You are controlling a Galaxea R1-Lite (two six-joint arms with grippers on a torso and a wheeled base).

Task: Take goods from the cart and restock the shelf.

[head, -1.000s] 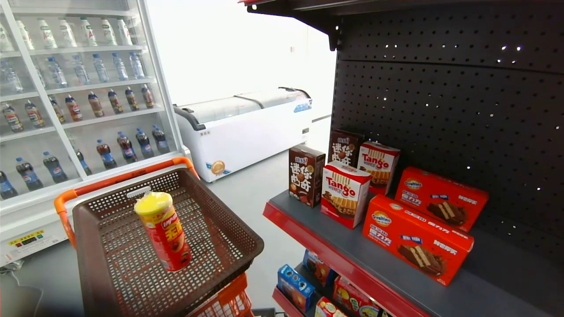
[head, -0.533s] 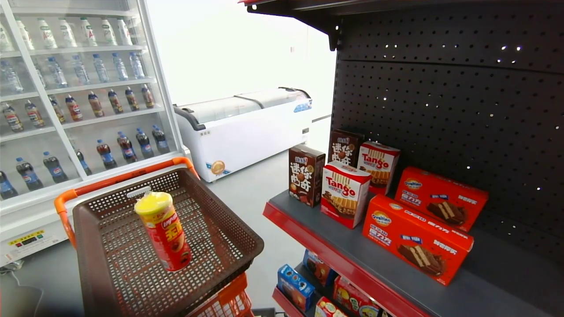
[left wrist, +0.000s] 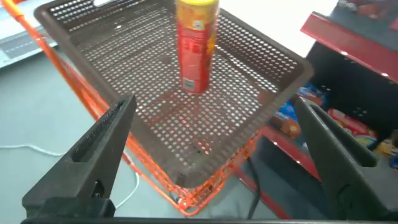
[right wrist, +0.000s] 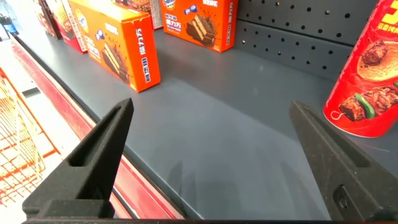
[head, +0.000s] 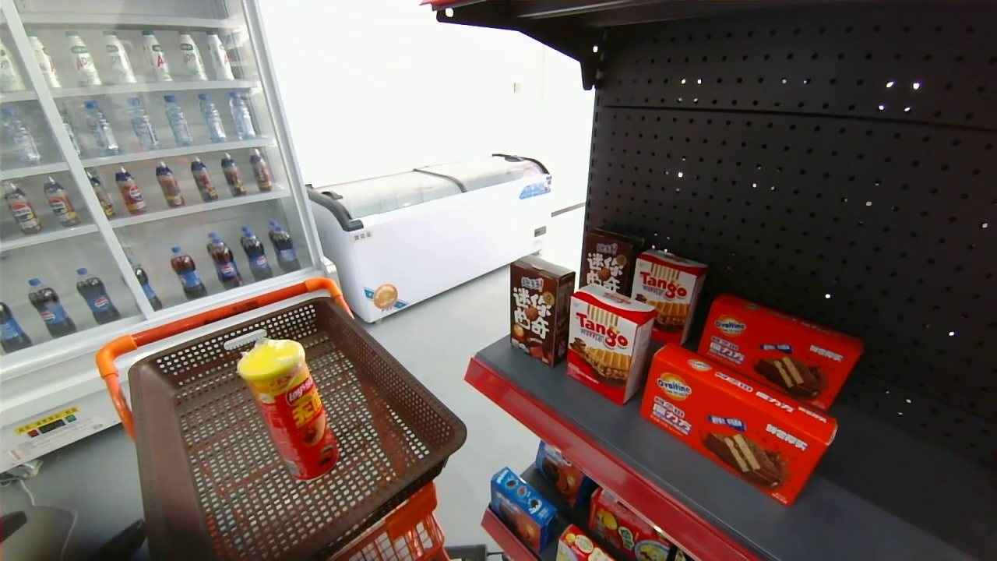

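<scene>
Left claw (left wrist: pixel 214 104) newly up; can (left wrist: pixel 196 46) ahead

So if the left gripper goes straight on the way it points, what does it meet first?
Probably the upright red can in the brown basket; the left gripper is open, and depth is unclear.
</scene>
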